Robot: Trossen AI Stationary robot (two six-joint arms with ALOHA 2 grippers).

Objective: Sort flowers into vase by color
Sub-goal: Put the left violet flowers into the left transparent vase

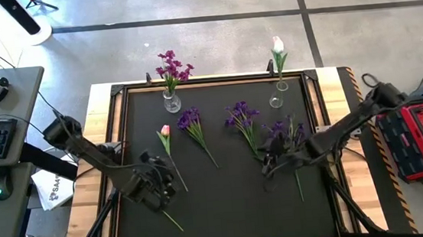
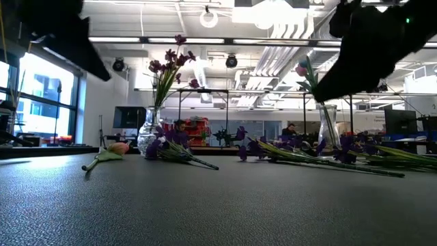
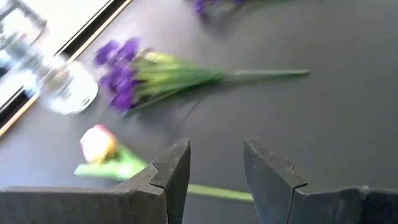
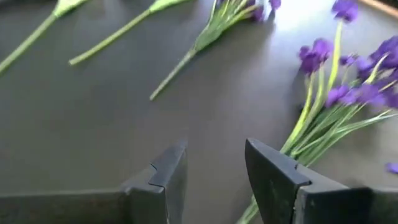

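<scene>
Hovering my right gripper [image 4: 214,180], jaws spread and empty, beside the purple flowers [image 4: 348,93] lying on the mat [image 1: 226,201], I'd pinch their light, springy bundled stems.

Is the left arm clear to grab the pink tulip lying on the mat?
Probably yes. The left end effector hangs open just above the pink tulip, whose stem runs under its fingers. Nothing lies across it; the nearest purple flower bunch lies apart.

Purple flowers [image 1: 189,120], a pink tulip [image 1: 165,130], green stems, black mat [image 1: 226,201]
</scene>
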